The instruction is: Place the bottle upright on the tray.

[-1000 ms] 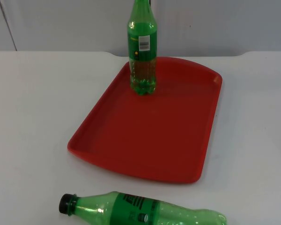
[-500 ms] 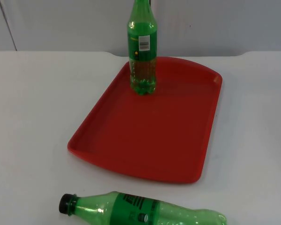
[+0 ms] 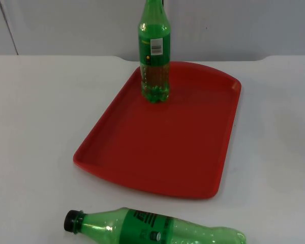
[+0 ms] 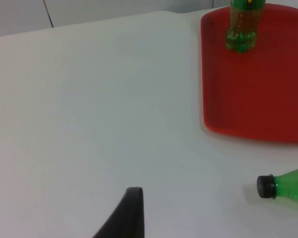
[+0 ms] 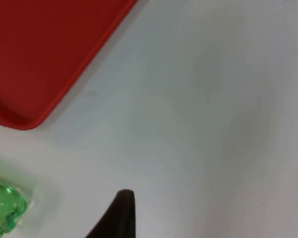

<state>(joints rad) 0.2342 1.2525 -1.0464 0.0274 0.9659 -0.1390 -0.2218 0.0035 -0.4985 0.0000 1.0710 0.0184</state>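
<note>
White table [image 3: 35, 127]: red tray [image 3: 162, 147], green bottle [image 3: 152, 230] lying beside it.

The left arm's black gripper [image 4: 131, 210] appears in the left wrist view as a dark, matte blade that tapers upward to a blunt, squared end and leans a little to one side. It is held off the white table top [image 4: 89, 109], and the wrist is angled so that it looks forward and down across the surface at a slant. The right arm's black gripper [image 5: 120, 210] appears in the right wrist view as the same kind of dark, narrowing blade with a rounded end. It too is held off the table top, with its wrist pitched more steeply downward.
</note>
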